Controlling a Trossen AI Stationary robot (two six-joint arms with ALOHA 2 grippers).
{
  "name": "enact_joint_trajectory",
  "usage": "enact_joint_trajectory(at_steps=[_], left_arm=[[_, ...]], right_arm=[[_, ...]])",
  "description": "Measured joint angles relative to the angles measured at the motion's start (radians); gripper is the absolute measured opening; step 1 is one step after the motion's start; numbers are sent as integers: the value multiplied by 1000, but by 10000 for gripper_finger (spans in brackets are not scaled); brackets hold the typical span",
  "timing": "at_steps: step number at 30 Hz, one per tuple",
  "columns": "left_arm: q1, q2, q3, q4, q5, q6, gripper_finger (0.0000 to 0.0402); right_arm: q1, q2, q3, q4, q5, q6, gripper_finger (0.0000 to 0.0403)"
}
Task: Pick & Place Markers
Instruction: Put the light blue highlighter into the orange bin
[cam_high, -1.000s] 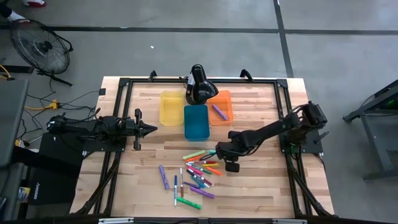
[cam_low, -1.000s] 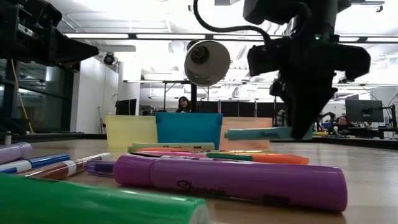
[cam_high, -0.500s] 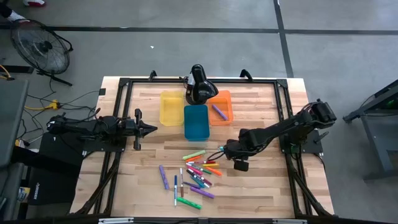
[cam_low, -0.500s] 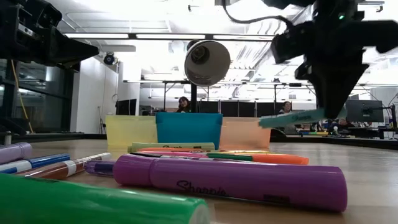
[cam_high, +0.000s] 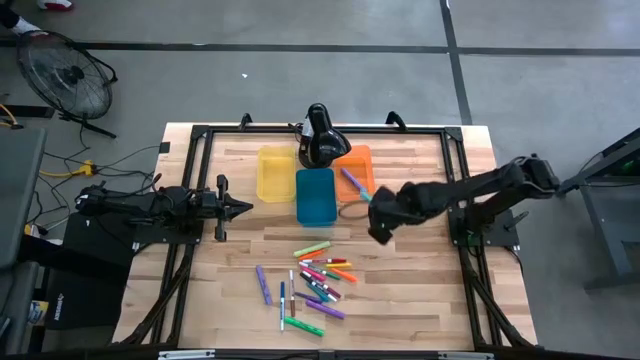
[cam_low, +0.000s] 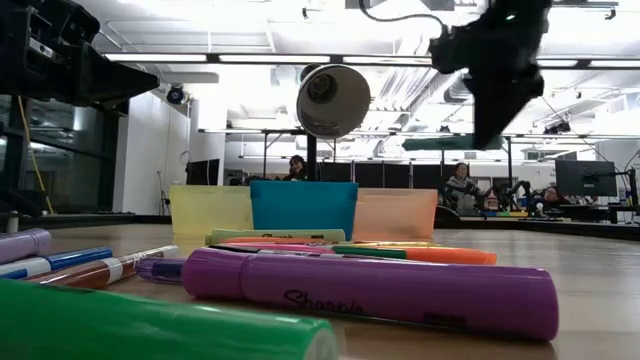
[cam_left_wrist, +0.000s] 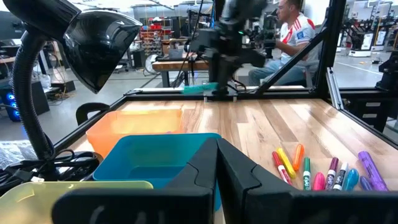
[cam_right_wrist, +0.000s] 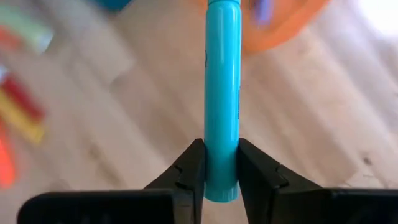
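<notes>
From above, the right claw (cam_high: 376, 213) hangs over the wooden bench (cam_high: 420, 290) just beside the orange plastic bin (cam_high: 356, 172), with the loose pile of coloured markers (cam_high: 318, 280) lying nearer the front edge. The left claw (cam_high: 240, 208), pinched shut on nothing, sits parked well off to the side. The right wrist view shows what that misses: the claw is nearly closed, gripping a teal marker (cam_right_wrist: 222, 93) by its end.

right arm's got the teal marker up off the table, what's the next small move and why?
Probably carry it a little farther over the orange bin, then release. The right gripper is shut on the teal marker, raised near that bin's edge, where one purple marker already lies. Which bin is intended is a guess.
</notes>
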Motion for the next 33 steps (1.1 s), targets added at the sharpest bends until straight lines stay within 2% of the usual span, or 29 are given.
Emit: enact_joint_trajectory(at_steps=[6, 12, 16, 21, 33], left_arm=[[0, 0, 0, 0, 0, -1, 1], [0, 0, 0, 0, 0, -5, 1], [0, 0, 0, 0, 0, -30, 1], [0, 0, 1, -4, 3, -44, 1], [0, 0, 1, -5, 2, -107, 1]], right_arm=[[-157, -48, 0, 9, -15, -92, 60], [-322, -112, 0, 68, -127, -235, 63], [-405, -141, 0, 146, -252, -296, 60], [-469, -146, 0, 201, -357, -308, 64], [-574, -92, 0, 255, -459, -276, 68]])
